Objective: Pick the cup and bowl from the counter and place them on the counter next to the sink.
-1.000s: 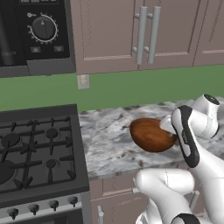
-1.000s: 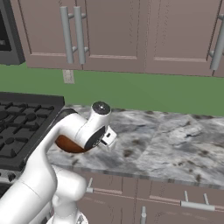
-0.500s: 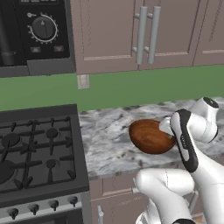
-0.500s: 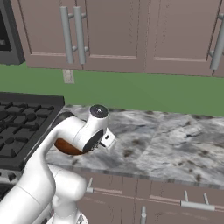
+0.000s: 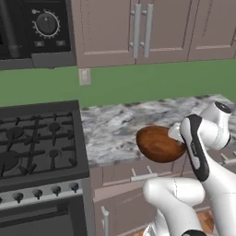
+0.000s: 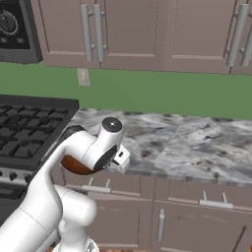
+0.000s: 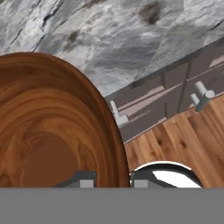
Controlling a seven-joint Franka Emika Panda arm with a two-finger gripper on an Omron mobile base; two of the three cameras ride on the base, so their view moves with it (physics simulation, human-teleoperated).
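Observation:
The glossy reddish-brown bowl (image 5: 156, 144) hangs tilted in the air over the front edge of the marbled counter (image 5: 115, 126). My gripper (image 7: 113, 180) is shut on the bowl's rim, one fingertip inside the bowl (image 7: 52, 131) and one outside it. In the right base view the bowl (image 6: 74, 165) peeks out from behind my white forearm, level with the edge of the counter (image 6: 187, 142). The cup and the sink are out of view.
A black gas stove (image 5: 37, 143) adjoins the counter on the left, with its knobs along the front. Wall cabinets (image 5: 138, 27) hang above a green backsplash. Drawer fronts with handles (image 7: 201, 98) and a wooden floor (image 7: 183, 140) lie below the counter edge.
Both base views have drawn back from the counter, showing more of the cabinet fronts. The bowl stays in my grip and now hangs over the front edge.

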